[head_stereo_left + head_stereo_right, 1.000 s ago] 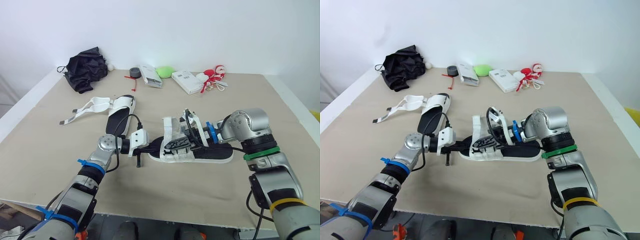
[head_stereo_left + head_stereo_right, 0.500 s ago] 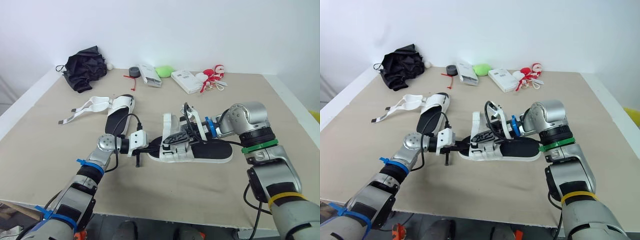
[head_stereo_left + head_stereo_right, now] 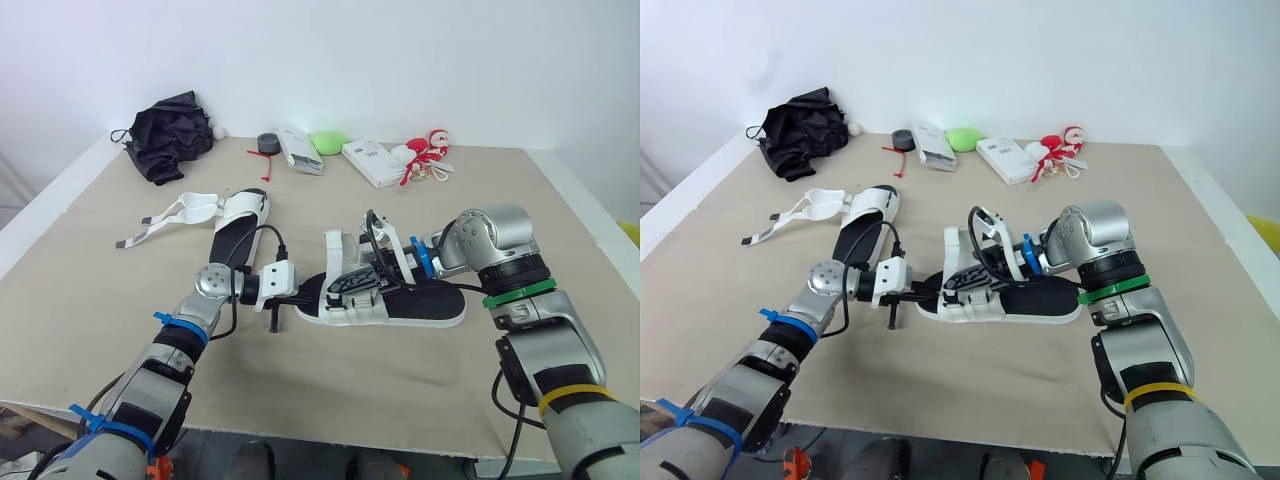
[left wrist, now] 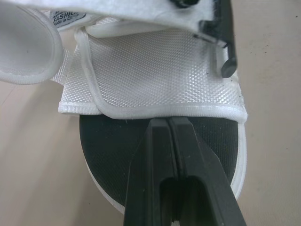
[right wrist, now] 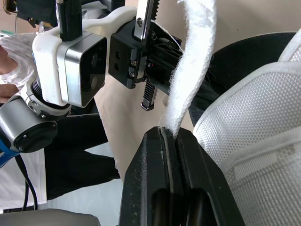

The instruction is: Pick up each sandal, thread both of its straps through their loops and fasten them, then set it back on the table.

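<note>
A sandal with a black sole and white straps lies mid-table, toe pointing left. My left gripper is shut, and its fingertips rest on the black toe of the sole, just short of the front white band. My right gripper is shut on a white strap of this sandal. It holds the strap raised above the midfoot. A second sandal lies flat further left, its white straps spread loose on the table.
Along the far edge lie a black cloth, a tape roll, two white boxes, a green object and a red-and-white toy. The tan table ends near my arms.
My right gripper has kept the held strap in nearly the same place. The left gripper has stayed at the sandal's toe.
</note>
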Robot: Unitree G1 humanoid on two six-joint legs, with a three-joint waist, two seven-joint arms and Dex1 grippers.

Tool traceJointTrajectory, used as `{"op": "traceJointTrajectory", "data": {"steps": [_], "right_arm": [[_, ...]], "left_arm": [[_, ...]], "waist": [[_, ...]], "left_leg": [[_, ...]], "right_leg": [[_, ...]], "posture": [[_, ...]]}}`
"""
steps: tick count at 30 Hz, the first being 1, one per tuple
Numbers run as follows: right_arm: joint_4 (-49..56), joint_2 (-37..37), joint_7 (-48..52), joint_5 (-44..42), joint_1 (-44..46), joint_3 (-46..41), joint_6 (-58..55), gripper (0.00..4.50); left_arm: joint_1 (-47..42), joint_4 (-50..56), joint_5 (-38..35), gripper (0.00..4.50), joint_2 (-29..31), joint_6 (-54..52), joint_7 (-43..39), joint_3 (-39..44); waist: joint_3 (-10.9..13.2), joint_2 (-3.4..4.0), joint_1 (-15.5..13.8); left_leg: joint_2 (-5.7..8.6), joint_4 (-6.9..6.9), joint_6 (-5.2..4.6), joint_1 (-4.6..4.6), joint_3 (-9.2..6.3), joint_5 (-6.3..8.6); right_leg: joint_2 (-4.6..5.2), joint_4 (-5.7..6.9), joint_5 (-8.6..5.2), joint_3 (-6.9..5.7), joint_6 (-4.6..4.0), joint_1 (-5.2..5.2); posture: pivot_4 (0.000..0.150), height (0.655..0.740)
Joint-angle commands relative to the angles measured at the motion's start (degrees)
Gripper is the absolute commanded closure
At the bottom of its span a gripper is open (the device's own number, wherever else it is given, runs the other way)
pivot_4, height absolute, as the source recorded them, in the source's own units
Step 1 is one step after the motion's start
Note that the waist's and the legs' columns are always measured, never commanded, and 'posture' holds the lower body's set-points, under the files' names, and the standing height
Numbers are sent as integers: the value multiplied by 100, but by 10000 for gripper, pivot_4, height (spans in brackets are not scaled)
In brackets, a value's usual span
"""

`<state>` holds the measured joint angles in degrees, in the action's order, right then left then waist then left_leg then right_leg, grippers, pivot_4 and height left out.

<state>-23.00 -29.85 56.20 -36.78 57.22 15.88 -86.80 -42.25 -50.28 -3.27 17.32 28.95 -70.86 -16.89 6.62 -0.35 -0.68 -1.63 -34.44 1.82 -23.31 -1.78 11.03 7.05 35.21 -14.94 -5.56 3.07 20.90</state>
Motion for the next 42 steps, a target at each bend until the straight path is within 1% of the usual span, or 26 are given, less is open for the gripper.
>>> {"op": "traceJointTrajectory", "data": {"steps": [1,5,6,9,11,15,16,17,19,20,21,22,23,24,25,26,27,28,29,30,32,34,36,39,42], "right_arm": [[-66,23,98,91,-60,140,182,44698],[-81,-41,297,58,-49,181,194,44698],[94,-128,431,-2,-99,263,194,44698],[966,-439,732,224,-506,848,861,44698],[1088,-427,712,353,-643,946,1112,44698],[1283,-434,714,547,-829,1068,1498,44698],[1305,-453,704,643,-854,1146,1596,39485],[1306,-450,695,694,-876,1171,1643,37135],[1332,-460,755,699,-924,1160,1707,34602],[1388,-490,800,686,-952,1156,1726,29259],[1447,-526,849,663,-975,1154,1731,27363],[1531,-590,934,662,-1002,1177,1777,22151],[1603,-648,996,643,-1020,1183,1779,22151],[1650,-691,1046,636,-1026,1184,1777,17006],[1655,-726,1093,638,-1011,1179,1783,15378],[1619,-729,1118,613,-977,1128,1752,13804],[1534,-701,1121,557,-911,1016,1679,8986],[1406,-652,1155,420,-795,776,1554,5727],[1358,-639,1242,219,-689,486,1430,3789],[1326,-640,1318,91,-617,301,1361,3789],[1689,-833,1611,-305,-620,-15,1221,3789],[2201,-1076,1816,-587,-793,-149,1141,3789],[2518,-1207,1787,-690,-1000,-219,1079,3789],[2169,-923,1089,-406,-1034,-363,1013,3789],[1636,-533,504,-159,-827,-501,1019,3789]], "left_arm": [[679,-1042,1079,45000,244,-397,-152,-796],[692,-1023,1070,45000,254,-402,-157,-789],[691,-1024,1069,45000,255,-404,-157,-788],[683,-1033,1069,45000,252,-414,-154,-786],[675,-1037,1070,45000,245,-422,-153,-788],[676,-1032,1073,45000,237,-426,-155,-794],[677,-1028,1071,45000,235,-428,-156,-794],[678,-1026,1070,45000,234,-430,-159,-793],[675,-1034,1074,45000,225,-432,-150,-796],[675,-1034,1074,45000,223,-433,-150,-796],[676,-1033,1073,45000,223,-433,-151,-796],[672,-1038,1074,45000,220,-435,-149,-796],[671,-1039,1075,45000,220,-434,-150,-797],[672,-1040,1074,45000,221,-432,-150,-798],[663,-1046,1075,45000,219,-436,-149,-798],[658,-1048,1074,45000,217,-439,-149,-799],[655,-1050,1074,45000,214,-440,-148,-799],[651,-1054,1073,45000,207,-442,-148,-800],[652,-1056,1072,45000,201,-441,-146,-801],[646,-1061,1072,45000,192,-444,-142,-802],[647,-1064,1067,45000,174,-447,-134,-803],[646,-1069,1064,45000,160,-449,-124,-804],[644,-1074,1061,45000,151,-450,-116,-802],[640,-1088,1058,45000,143,-453,-118,-799],[642,-1102,1064,45000,145,-435,-123,-816]], "waist": [[-1,0,0],[-3,0,0],[-4,-1,0],[-15,-10,-2],[-26,-23,-2],[-29,-27,-3],[-32,-29,-3],[-33,-31,-3],[-34,-33,-3],[-34,-36,-3],[-40,-38,-3],[-40,-38,-3],[-42,-40,-3],[-43,-41,-3],[-43,-42,-3],[-43,-41,-4],[-42,-43,-7],[-43,-42,-7],[-43,-42,-7],[-42,-43,-7],[-38,-43,-8],[-19,-35,-12],[-13,-33,-18],[-14,-31,-10],[-10,-20,0]], "left_leg": [[0,0,0,0,0,0],[-1,0,0,1,0,0],[-1,0,0,1,0,0],[0,0,0,-1,-2,0],[0,0,2,1,-2,1],[1,-1,2,4,-2,1],[1,0,2,4,-2,1],[1,0,2,4,-2,1],[0,0,2,6,-2,1],[0,0,2,7,-2,1],[0,0,3,8,-2,2],[-2,1,5,9,-3,3],[-2,1,5,9,-3,3],[-2,0,6,9,-2,4],[-1,0,6,9,-2,4],[-1,0,6,9,-2,4],[-1,0,6,9,-2,4],[-1,0,6,8,-2,4],[-1,0,7,9,-2,5],[-1,0,8,9,-2,5],[-1,0,8,8,-2,5],[-1,0,8,3,-2,5],[0,-1,9,3,-1,5],[-2,0,16,12,-4,10],[-2,0,17,14,1,11]], "right_leg": [[0,0,0,0,-1,0],[0,0,-1,0,-1,0],[0,0,-1,0,-1,0],[0,0,-1,0,-1,-1],[0,0,-2,0,-2,-3],[1,0,-2,0,-1,-5],[0,0,-2,0,-1,-5],[0,0,-1,0,-1,-6],[-1,0,-1,0,-1,-6],[-1,0,-2,0,-1,-6],[-1,0,-2,0,-2,-6],[-1,0,-4,0,-5,-6],[-1,0,-4,0,-5,-6],[-1,0,-4,0,-5,-7],[-1,0,-4,0,-5,-7],[0,0,-4,0,-5,-8],[0,0,-4,0,-5,-8],[0,0,-4,0,-6,-9],[1,-1,-5,0,-7,-9],[1,-1,-6,0,-9,-9],[1,-1,-7,0,-10,-8],[2,-1,-7,0,-9,-6],[3,-1,-6,0,-9,-5],[2,-2,-7,-1,-10,-7],[11,-2,-6,-1,-9,1]], "posture": [[1500,7400],[1500,7400],[1500,7400],[1500,7400],[1500,7400],[1500,7400],[1500,7400],[1500,7400],[1500,7400],[1500,7400],[1500,7400],[1500,7400],[1500,7400],[1500,7400],[1500,7400],[1500,7400],[1500,7400],[1500,7400],[1500,7400],[1500,7400],[1500,7400],[1500,7400],[1500,7400],[1500,7400],[1500,7400]]}}
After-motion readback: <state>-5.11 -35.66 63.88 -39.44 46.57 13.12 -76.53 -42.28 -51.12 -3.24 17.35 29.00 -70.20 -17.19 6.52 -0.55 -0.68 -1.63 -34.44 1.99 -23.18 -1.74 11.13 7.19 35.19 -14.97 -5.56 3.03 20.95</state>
